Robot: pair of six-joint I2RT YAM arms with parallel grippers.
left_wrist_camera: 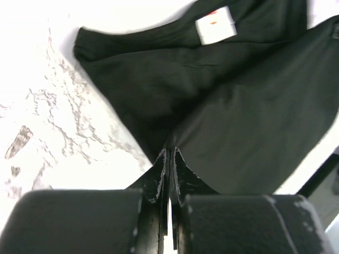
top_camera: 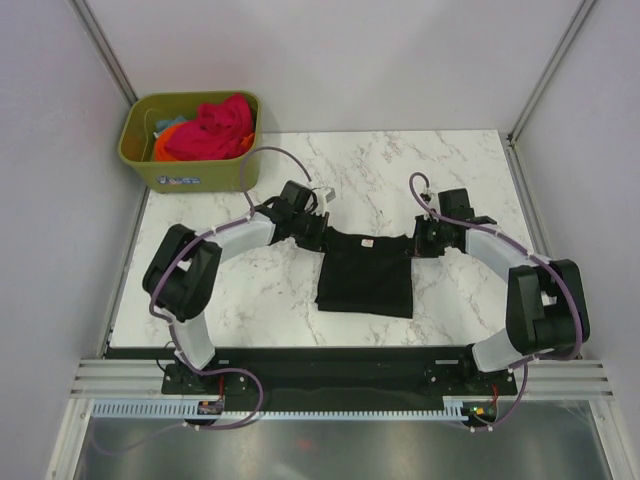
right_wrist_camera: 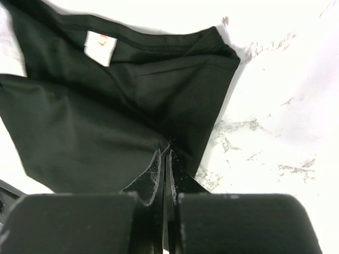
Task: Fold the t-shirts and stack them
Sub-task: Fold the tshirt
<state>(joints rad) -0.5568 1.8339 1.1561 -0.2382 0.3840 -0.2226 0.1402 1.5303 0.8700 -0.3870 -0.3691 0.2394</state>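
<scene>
A black t-shirt (top_camera: 365,278) lies folded into a roughly square rectangle in the middle of the marble table, collar end away from the arms. Its white neck label (left_wrist_camera: 214,25) shows in both wrist views (right_wrist_camera: 100,46). My left gripper (top_camera: 318,233) is shut on the shirt's far left corner, and the cloth (left_wrist_camera: 238,116) rises from between its closed tips (left_wrist_camera: 169,152). At the far right corner, my right gripper (top_camera: 415,244) is also shut, with a fold of the black cloth (right_wrist_camera: 95,127) pinched at its tips (right_wrist_camera: 165,152). More t-shirts, pink-red (top_camera: 215,128) and orange (top_camera: 163,148), sit bunched in the bin.
The olive-green plastic bin (top_camera: 190,172) stands at the table's far left corner. Grey walls close in the left, back and right sides. A black rail with both arm bases runs along the near edge (top_camera: 340,360).
</scene>
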